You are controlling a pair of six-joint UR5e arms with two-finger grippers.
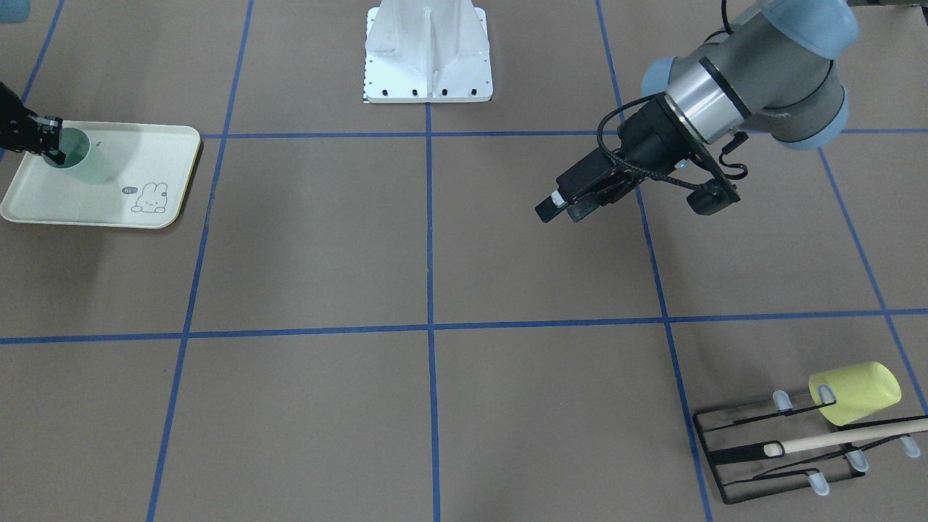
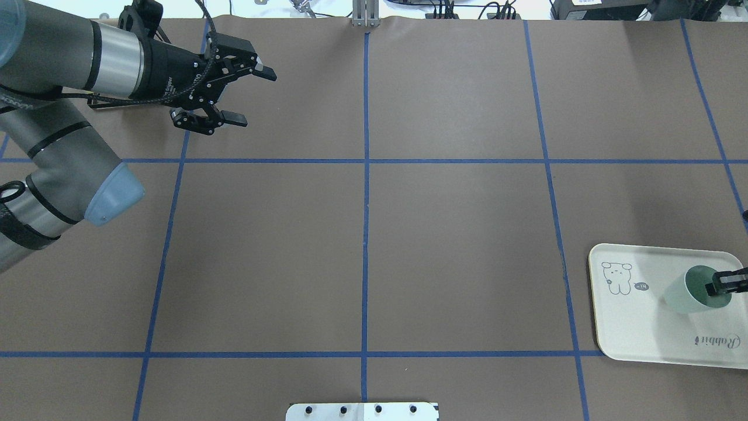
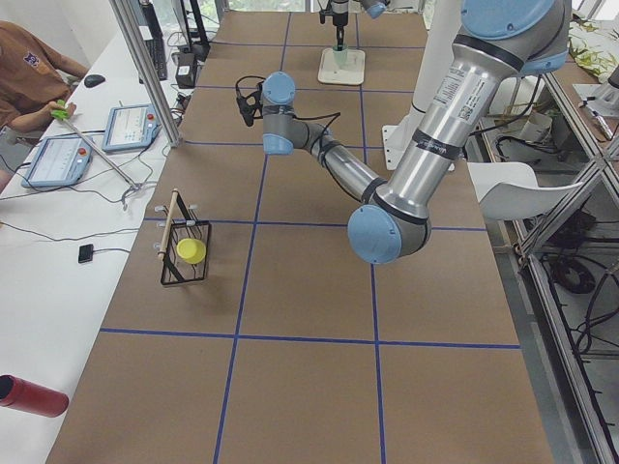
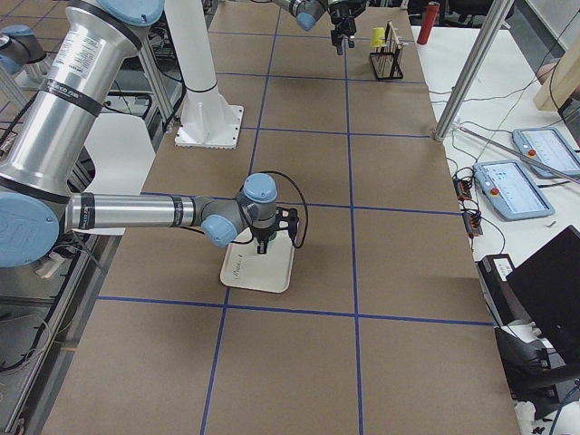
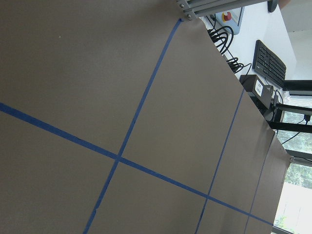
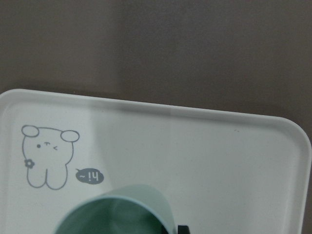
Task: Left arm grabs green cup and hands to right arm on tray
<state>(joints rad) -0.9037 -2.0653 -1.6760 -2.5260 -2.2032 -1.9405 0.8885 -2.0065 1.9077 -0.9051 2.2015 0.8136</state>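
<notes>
Two grippers show from the front: the right gripper pinches the rim of the green cup, upright, mouth up, long axis vertical, over the tray. Overhead, we find the left gripper gaping wide, well apart from the tray.

left pincer spread wide, hovering | right pincer clamped on green cup rim

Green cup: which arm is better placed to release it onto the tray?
Right. The right tool pinches the rim of the green cup over the tray; the left tool hangs open and empty, far across the table.
</notes>
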